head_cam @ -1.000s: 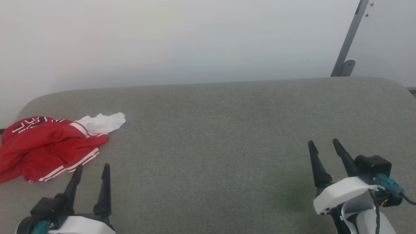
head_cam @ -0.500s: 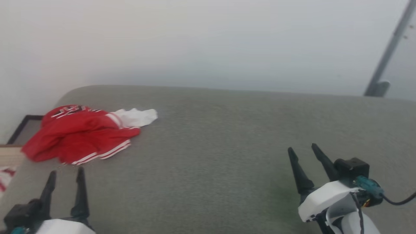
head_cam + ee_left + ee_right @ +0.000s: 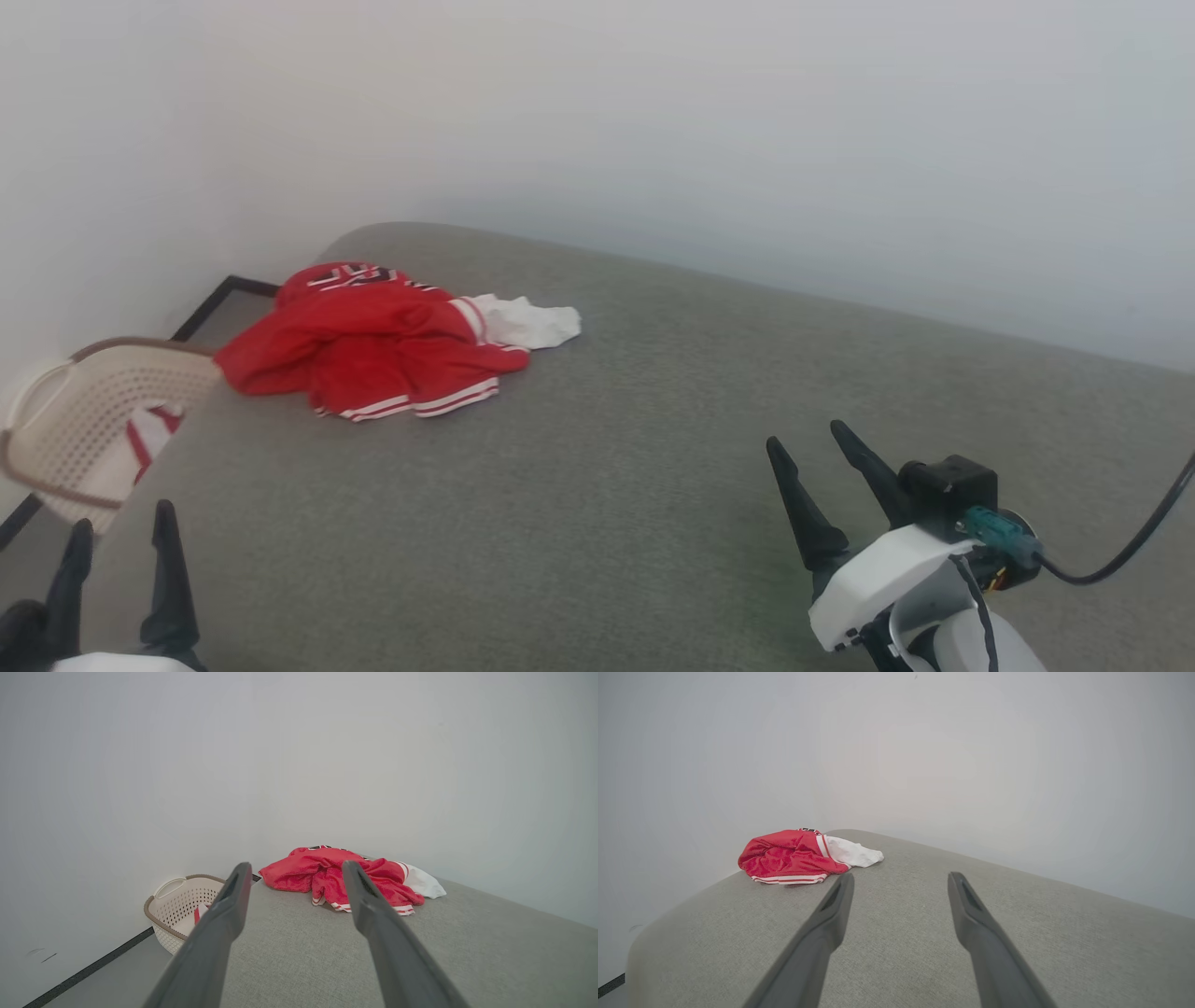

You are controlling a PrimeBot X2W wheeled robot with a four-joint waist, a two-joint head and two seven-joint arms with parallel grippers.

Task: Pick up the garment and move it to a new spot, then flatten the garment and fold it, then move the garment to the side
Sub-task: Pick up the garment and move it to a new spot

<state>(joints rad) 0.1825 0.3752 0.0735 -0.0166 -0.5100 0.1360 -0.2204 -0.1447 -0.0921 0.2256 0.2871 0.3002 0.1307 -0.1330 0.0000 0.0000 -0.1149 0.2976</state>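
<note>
The garment (image 3: 373, 343) lies crumpled near the far left corner of the grey padded table (image 3: 653, 467); it is red with a white sleeve on its right and striped trim along its near hem. In the left wrist view the garment (image 3: 322, 875) sits ahead, beyond the fingers. The right wrist view has the garment (image 3: 789, 856) off to the upper left. My left gripper (image 3: 124, 518) is open at the lower left corner, well short of the garment. My right gripper (image 3: 810, 437) is open at the lower right, far from it. Both hold nothing.
A cream perforated laundry basket (image 3: 70, 425) stands on the floor just past the table's left edge, with red-and-white cloth inside; the left wrist view has the basket (image 3: 180, 903) too. A pale wall runs behind the table. A black cable (image 3: 1120, 551) trails from my right wrist.
The head camera has swung to the left, so the garment now sits nearer the picture's middle and the basket has come into view. Both grippers stay open; the garment lies as before.
</note>
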